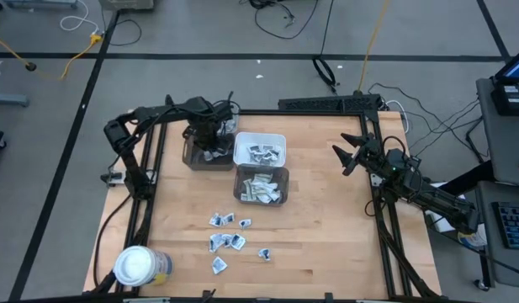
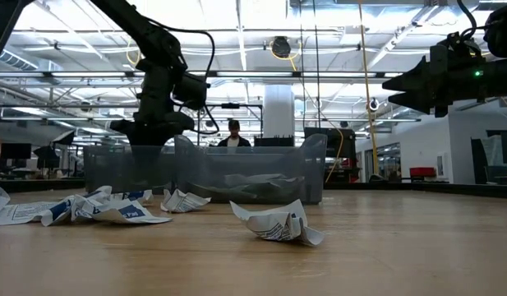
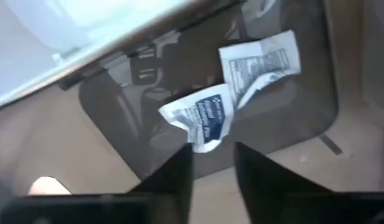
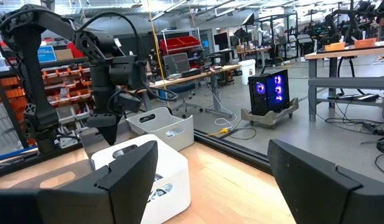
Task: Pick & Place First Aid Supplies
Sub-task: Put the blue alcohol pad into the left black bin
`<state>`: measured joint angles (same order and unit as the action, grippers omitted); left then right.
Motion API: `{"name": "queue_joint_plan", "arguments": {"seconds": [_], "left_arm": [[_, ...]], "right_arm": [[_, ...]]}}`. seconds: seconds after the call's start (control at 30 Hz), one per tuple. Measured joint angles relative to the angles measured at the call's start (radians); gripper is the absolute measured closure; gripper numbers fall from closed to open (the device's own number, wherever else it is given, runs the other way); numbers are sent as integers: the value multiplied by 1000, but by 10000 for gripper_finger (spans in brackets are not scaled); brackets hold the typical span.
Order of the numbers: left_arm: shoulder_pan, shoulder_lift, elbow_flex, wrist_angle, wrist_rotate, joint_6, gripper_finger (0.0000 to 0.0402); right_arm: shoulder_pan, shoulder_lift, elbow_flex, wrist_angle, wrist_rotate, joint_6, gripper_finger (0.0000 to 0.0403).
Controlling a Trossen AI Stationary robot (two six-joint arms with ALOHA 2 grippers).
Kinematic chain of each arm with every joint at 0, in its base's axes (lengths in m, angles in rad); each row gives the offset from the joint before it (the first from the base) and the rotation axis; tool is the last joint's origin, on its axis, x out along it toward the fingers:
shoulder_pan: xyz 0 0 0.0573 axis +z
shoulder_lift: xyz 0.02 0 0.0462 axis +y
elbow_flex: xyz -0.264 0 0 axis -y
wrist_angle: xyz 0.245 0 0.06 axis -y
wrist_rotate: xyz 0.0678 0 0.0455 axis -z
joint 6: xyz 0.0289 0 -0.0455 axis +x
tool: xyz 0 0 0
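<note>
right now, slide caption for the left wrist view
Left gripper open above two printed packets lying in the grey bin.

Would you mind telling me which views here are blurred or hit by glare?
Left wrist view: soft, the packet below the left gripper blurred, a white bin washed out. Low view: bright ceiling lights leave the arms in silhouette. Right wrist view: the near fingers are out of focus. High view: evenly lit.

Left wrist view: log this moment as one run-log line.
left hand: open over dark bin | packets: two lying in it, unheld | right hand: open, waiting at table's right
</note>
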<state>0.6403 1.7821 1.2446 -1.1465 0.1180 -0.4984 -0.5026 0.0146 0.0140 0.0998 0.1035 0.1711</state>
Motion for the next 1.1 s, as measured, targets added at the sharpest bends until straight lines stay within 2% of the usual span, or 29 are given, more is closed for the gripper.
{"name": "queue_joint_plan", "arguments": {"seconds": [0.23,0.43,0.57,0.73,1.1], "left_arm": [[1,-21,-2,-6,14,-19,142],[-11,-105,-1,-29,14,-107,88],[-48,-147,-1,-77,16,-160,79],[-129,-199,-1,-130,13,-220,89],[-498,-212,0,-122,15,-430,117]], "right_arm": [[0,0,0,0,0,0,105],[0,0,0,0,0,0,105],[0,0,0,0,0,0,105],[0,0,0,0,0,0,105],[0,0,0,0,0,0,105]]}}
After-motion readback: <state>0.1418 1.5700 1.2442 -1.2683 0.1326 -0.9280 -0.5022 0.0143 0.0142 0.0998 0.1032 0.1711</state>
